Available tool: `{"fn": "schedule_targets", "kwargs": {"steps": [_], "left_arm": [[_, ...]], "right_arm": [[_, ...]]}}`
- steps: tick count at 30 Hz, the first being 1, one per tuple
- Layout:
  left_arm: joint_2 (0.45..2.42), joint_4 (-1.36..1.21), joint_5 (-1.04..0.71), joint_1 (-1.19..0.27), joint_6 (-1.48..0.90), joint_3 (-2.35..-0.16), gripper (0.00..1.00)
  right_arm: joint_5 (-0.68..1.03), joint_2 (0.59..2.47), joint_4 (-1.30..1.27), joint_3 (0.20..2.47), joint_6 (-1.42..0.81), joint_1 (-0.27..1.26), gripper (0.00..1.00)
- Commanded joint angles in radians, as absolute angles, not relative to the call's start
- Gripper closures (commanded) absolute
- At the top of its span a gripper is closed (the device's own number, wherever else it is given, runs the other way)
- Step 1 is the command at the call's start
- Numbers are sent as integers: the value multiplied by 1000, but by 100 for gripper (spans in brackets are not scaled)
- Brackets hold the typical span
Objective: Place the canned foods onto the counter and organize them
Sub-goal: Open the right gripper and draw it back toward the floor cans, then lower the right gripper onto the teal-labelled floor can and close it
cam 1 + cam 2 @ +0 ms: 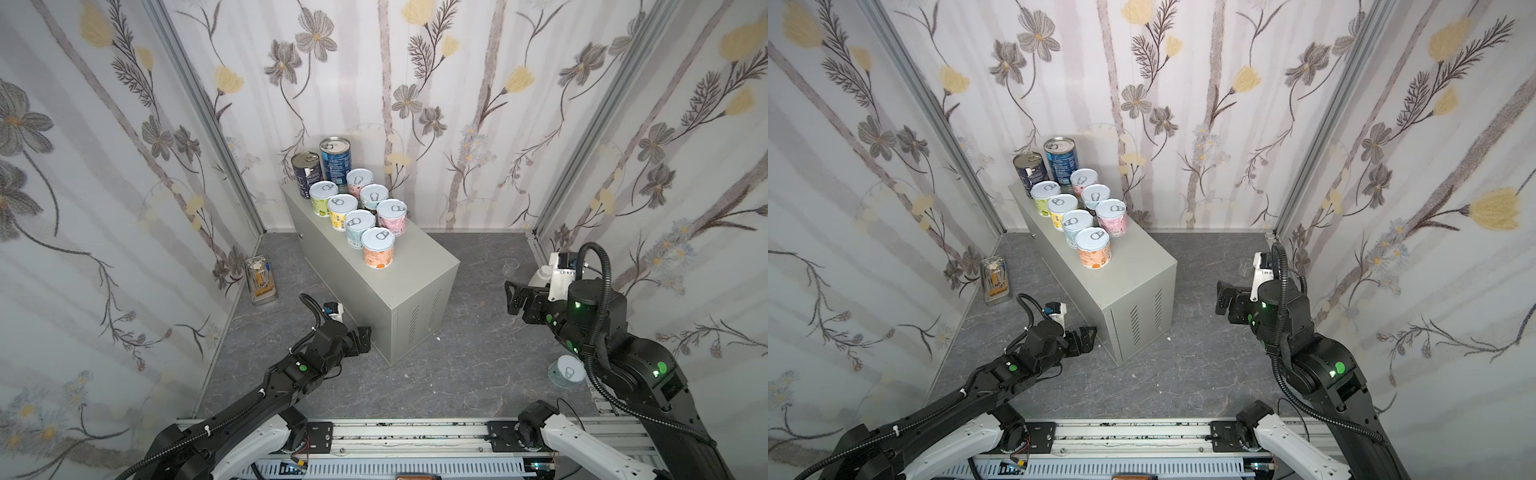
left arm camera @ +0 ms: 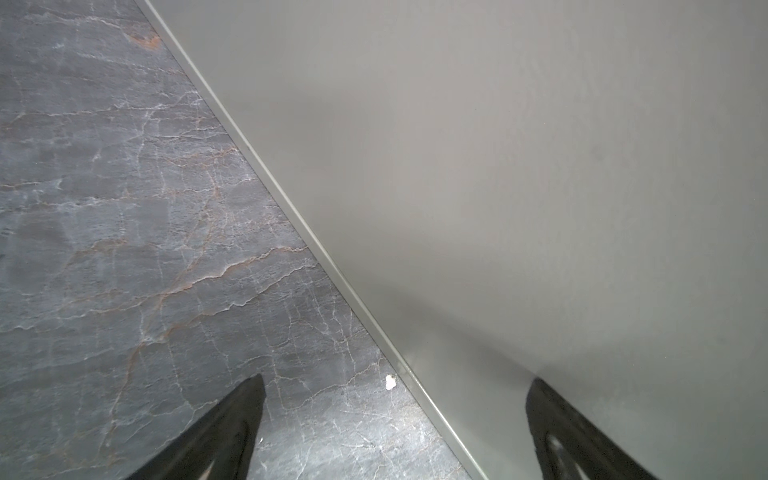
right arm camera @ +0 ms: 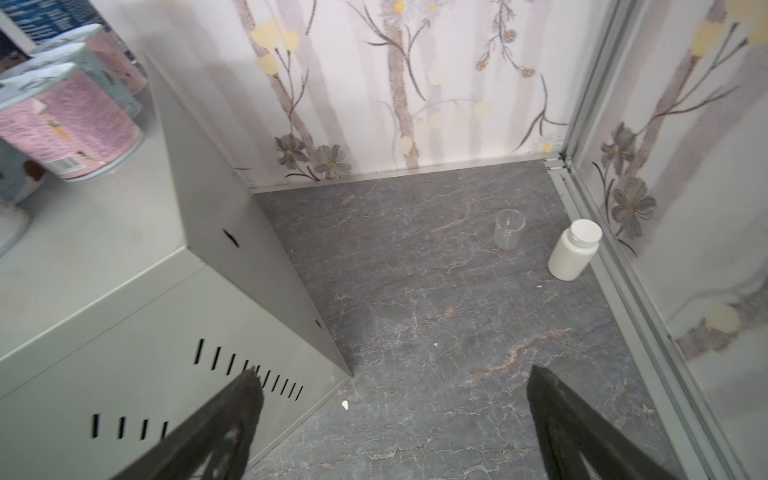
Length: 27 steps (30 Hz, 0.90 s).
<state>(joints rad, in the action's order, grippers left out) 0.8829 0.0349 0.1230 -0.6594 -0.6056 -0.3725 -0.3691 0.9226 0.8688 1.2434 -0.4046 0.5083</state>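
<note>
Both top views showed nine cylindrical pull-tab canned foods (image 1: 360,220) standing in two rows on the light grey rectangular metal counter (image 1: 415,274), tall dark blue ones behind, probably so the short ones were reachable. One pale-lidded short can (image 1: 567,371) lay on the dark marbled floor (image 1: 457,365) near the right arm. The left gripper (image 1: 365,334) and the right gripper (image 1: 512,297) were wide open, empty.

Wide-spread right claw (image 3: 395,372) above marbled floor (image 3: 436,291), beside the vented counter (image 3: 145,316).
</note>
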Motion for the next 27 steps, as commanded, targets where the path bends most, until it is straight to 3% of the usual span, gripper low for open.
{"fn": "schedule_targets", "kwargs": {"steps": [1,18,27], "left_arm": [[875,-40,107,-662,-620,-367,0],[858,-40,100,-663,-621,-338,0],[859,-40,86,-664,-626,-327,0]], "right_arm": [[-397,896,856,1179,-473,448,0],[-451,916,833,910,-666,-4,0],[-384,871,778,762,-709,-242,0]]}}
